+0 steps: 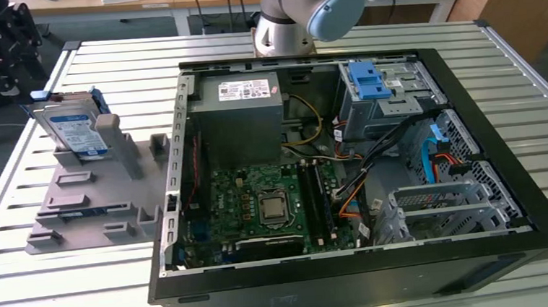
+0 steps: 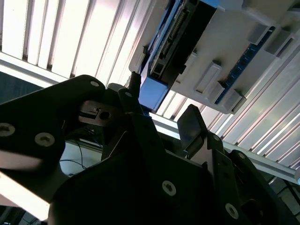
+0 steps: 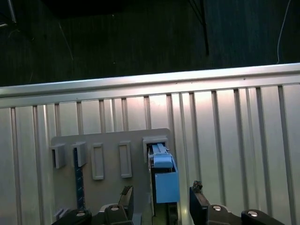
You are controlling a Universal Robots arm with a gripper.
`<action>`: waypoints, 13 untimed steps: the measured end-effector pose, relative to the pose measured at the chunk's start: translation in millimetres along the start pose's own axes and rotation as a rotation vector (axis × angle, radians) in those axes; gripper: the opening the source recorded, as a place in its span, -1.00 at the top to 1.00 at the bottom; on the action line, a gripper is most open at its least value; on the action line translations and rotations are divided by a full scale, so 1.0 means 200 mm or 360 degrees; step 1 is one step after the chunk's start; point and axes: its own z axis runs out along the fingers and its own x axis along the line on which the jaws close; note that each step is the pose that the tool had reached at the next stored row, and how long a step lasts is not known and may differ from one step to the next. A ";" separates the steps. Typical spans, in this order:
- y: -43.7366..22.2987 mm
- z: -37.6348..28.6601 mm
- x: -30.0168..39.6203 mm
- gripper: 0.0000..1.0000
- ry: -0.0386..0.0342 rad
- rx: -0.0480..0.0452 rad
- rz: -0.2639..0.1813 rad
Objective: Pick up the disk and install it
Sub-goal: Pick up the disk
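Although the task is to pick it up and install it, the disk (image 1: 73, 131) stands on edge in a slot of the grey fixture (image 1: 93, 188). That puts it at about ten o'clock in the exterior view, on the slatted table (image 1: 62, 299) and well apart from the open computer case (image 1: 361, 285) that takes up the centre. In the first wrist view the gripper (image 3: 161, 200) hovers just over the disk's blue carrier end. Its fingers (image 3: 125, 196) are part open, one to each side of the carrier with a gap on both sides, and they hold nothing. Inside the case, the grey drive cage (image 1: 386, 95) with its blue latch sits at about one o'clock. By my reading the work is at its start: the approach is made, but the grasp, lift, carry and seating in the case are all left to do.
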 end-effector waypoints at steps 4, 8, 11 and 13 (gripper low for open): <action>0.008 0.021 0.000 -0.18 0.0000 0.0000 -0.0010; 0.011 0.042 -0.007 -0.18 0.0002 0.0011 -0.0011; 0.016 0.056 -0.008 -0.18 0.0000 0.0039 -0.0013; 0.018 0.066 -0.008 -0.18 -0.0001 0.0043 -0.0015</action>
